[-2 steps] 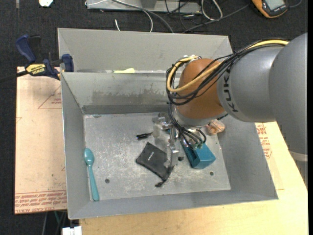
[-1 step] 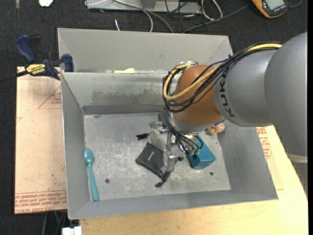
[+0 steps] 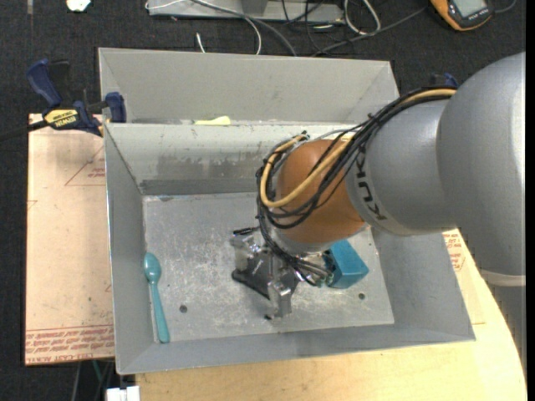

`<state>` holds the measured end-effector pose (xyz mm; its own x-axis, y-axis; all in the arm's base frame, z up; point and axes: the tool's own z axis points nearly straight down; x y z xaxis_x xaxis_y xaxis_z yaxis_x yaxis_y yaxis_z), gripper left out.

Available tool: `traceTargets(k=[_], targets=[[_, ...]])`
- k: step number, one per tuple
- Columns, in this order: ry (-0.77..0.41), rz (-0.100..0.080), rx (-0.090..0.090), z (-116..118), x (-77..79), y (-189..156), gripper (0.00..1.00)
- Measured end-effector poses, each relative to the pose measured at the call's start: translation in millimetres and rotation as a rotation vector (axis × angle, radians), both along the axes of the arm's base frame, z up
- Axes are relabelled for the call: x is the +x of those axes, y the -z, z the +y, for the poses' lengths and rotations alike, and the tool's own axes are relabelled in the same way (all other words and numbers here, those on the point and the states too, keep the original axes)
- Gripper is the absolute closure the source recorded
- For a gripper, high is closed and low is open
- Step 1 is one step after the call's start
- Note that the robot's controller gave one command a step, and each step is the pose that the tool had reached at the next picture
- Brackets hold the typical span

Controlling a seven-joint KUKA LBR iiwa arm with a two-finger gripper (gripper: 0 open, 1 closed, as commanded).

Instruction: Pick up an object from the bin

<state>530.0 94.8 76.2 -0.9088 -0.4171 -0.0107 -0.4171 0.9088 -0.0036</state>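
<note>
Camera view, from above. The thing nearest the gripper [image 3: 278, 295] is a blue block [image 3: 349, 264]. It lies on the bin [image 3: 125, 249] floor just beside the gripper, on the side from which the arm reaches in. The block is boxy, plain bright blue and flat-faced, and its upper edge is hidden under the arm's orange cover [image 3: 313, 190] and looped cables. Its visible long axis appears to run obliquely, from the gripper toward the near right corner of the bin. Whether it touches the gripper cannot be told.

The gripper stands low over the middle of the floor, pointing down. A dark angular shape [image 3: 248, 278] lies directly beneath it and slightly to the side away from the block. This may be a small thing of the bin or a part of the tool; the view does not settle which. How far the gripper is parted cannot be told, and nothing is seen to be held in it.

A teal plastic spoon [image 3: 155, 297] lies well apart, on the gripper's far side from the block and close to the bin's left wall. Its bowl points toward the back wall and its handle toward the near one.

Judgement: no pick is made yet. A grasp of the block would call for a short sideways shift toward the arm's side.
</note>
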Motion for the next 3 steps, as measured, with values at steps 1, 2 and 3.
traceTargets(k=[1, 2, 3], targets=[[-0.121, 0.003, 0.001, 3.8, 10.7, 3.1, 0.00], [-0.082, 0.003, 0.002, -0.7, -1.2, 4.6, 0.00], [-0.015, -0.002, 0.003, -14.3, 26.6, 5.2, 1.00]])
